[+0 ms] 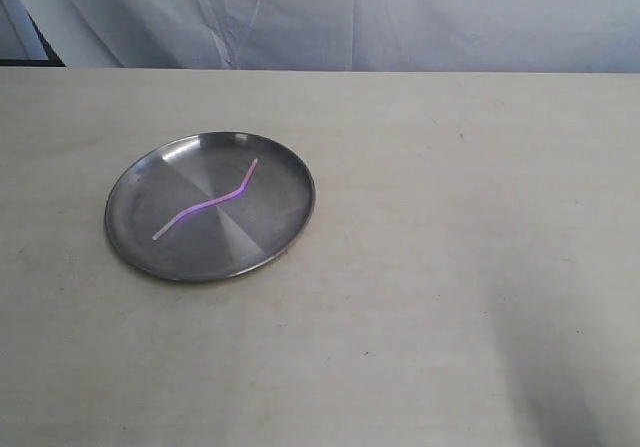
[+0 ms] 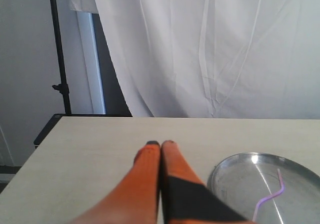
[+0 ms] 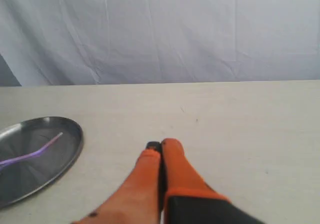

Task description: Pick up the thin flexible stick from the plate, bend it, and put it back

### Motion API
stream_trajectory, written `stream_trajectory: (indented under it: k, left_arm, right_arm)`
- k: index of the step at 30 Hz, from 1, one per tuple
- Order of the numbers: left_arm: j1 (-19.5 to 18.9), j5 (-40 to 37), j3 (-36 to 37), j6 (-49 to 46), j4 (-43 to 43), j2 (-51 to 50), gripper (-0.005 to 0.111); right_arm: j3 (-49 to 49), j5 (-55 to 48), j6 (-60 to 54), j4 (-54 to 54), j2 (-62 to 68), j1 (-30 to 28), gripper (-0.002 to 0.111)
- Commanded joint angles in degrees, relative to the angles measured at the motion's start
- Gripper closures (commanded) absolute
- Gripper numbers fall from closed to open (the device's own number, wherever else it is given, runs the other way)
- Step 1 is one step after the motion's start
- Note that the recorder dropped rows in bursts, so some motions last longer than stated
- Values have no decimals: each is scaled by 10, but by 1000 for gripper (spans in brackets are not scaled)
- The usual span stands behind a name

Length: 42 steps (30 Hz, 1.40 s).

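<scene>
The round steel plate [image 1: 140,182] lies on the table at the left. On it rests the thin pink-purple stick [image 1: 210,203], kinked in two places into a shallow zigzag. The plate [image 2: 240,176] and stick [image 2: 272,195] also show in the left wrist view, off to one side of my left gripper [image 2: 160,144], whose orange fingers are pressed together with nothing between them. In the right wrist view the plate [image 3: 70,144] and stick [image 3: 30,155] lie well apart from my right gripper [image 3: 161,144], which is likewise shut and empty. Neither gripper shows in the exterior view.
A pale beige table [image 1: 450,217] spreads wide around the plate. White cloth [image 1: 350,17] hangs behind its far edge. A dark stand pole [image 2: 59,48] rises beyond the table's corner in the left wrist view.
</scene>
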<state>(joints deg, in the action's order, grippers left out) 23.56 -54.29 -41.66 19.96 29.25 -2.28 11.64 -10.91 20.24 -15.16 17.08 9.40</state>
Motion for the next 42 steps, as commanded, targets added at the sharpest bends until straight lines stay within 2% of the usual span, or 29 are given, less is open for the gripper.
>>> stream_trajectory:
  k: [1,4,7,9,42]
  left_arm:
    - [0,4,1,4,4,4,107]
    - [0,4,1,4,4,4,107]
    - [0,4,1,4,4,4,107]
    - [0,4,1,4,4,4,107]
    - [0,4,1,4,5,7,107]
  right_arm:
    - [-39,-1,-87,53,-54,-46,109]
    - [-75,-7,-94,58,-88,-63,109]
    - [-103,-45,-177,142,-118,-67,109]
    - [-107,-56,-202,159,-126,-67,109]
    - [-116,-66,-202,157,-139,-67,109]
